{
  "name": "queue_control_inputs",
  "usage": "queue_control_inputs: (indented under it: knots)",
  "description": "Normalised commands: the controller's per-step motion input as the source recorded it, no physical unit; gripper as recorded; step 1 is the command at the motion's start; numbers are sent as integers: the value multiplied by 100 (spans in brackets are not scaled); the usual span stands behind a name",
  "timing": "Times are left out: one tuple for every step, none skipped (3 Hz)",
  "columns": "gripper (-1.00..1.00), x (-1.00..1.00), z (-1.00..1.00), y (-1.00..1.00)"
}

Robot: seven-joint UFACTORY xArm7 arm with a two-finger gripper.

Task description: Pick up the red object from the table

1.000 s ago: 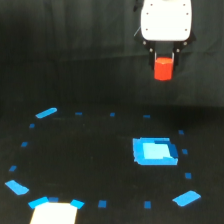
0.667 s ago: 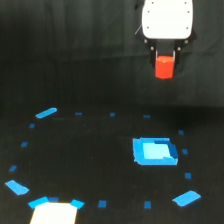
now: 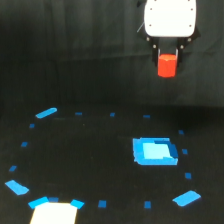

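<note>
The arm is shifting only slightly since a second ago: the pincer (image 3: 167, 59) under the white arm head is staying clamped on the small matte red-orange hexagonal block (image 3: 167, 65), hanging well above the wide black matte desk (image 3: 90, 165), so the pickup is looking essentially done.

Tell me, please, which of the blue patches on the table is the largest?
The square blue patch at the exterior view's right, below the claw; the others are thin slanted strips or dots.
</note>
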Motion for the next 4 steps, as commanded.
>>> queue_control_inputs:
  knots:
    - [-100,33,1,0]
    - [-100,50,12,43]
    - [-77,25,-19,20]
    - [-100,40,39,-16]
